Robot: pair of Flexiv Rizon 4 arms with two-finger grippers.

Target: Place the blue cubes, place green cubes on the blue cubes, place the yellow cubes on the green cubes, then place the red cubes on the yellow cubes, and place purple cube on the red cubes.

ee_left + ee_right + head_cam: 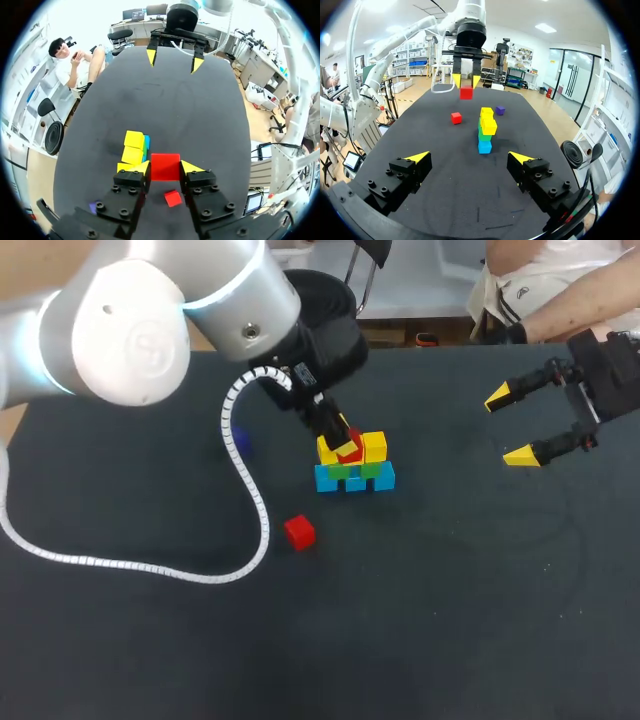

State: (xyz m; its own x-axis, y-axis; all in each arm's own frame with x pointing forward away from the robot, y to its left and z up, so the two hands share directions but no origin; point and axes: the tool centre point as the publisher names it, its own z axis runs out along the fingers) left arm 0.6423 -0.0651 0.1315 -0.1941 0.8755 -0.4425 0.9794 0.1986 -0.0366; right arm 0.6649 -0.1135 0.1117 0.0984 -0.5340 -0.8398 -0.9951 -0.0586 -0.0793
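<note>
While you line up this placement, log:
Left gripper (165,169): clamped on a red cube (466,92) from two sides, above the table (450,620).
Stack (355,468): blue, green and yellow tiers, lower and just beside one finger, not squarely under your cube.
Nearer arm: left.
Right gripper (508,427): spread wide, empty, well apart from the stack.
Spare red cube (299,531), purple cube (500,110): loose on the table.

place: robotics lab, likely | cues: shelves (414,63), desks (134,23), glass doors (570,79)
</note>
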